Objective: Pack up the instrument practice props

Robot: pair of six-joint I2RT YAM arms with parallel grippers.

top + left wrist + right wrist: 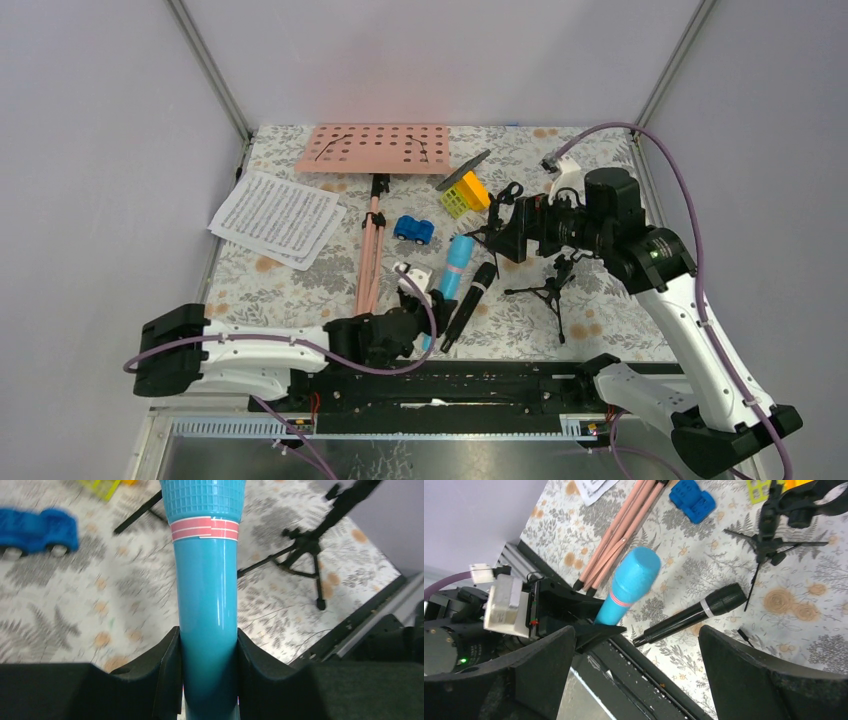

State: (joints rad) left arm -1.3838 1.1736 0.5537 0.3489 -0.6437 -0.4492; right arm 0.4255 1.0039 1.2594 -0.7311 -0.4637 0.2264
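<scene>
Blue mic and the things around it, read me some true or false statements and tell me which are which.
1. The left gripper is clamped on the blue mic. True.
2. The right gripper holds the black mic. False: its jaws are open with nothing between them, and the black mic lies on the table.
3. The car sits on the pages. False: it is on the table, on the other side of the stand from them.
4. The stand's legs are folded together. True.
</scene>
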